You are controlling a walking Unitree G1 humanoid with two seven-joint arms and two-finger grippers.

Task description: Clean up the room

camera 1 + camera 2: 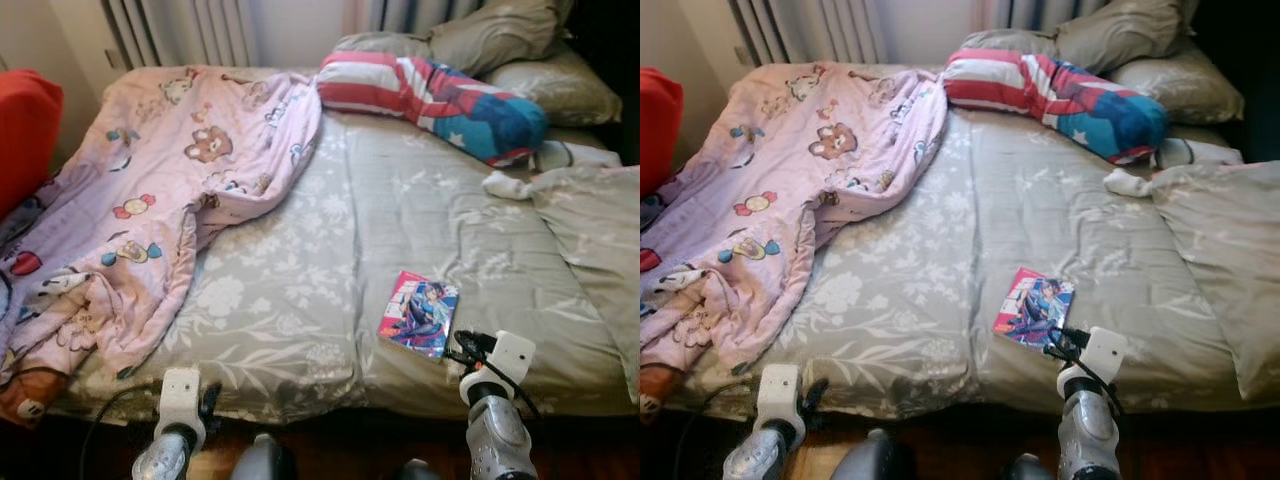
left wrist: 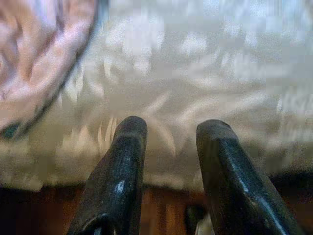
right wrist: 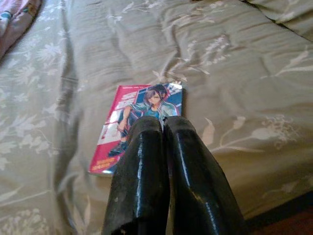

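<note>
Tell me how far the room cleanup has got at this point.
Nothing looks tidied yet. The right pincer, fingers together, points at the pink-and-blue comic book lying on the grey floral bedspread; nothing is held. Still left: the book, the crumpled pink cartoon-print blanket and the white sock.

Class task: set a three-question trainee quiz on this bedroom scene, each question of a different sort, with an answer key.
1. True or false: the right gripper has its fingers closed together, holding nothing.
2. Multiple choice: the comic book lies on (A) the pink blanket, (B) the grey floral bedspread, (C) the striped pillow.
3. Fill in: the left gripper points at the bed's near ____.

Key: 1 true; 2 B; 3 edge.
</note>
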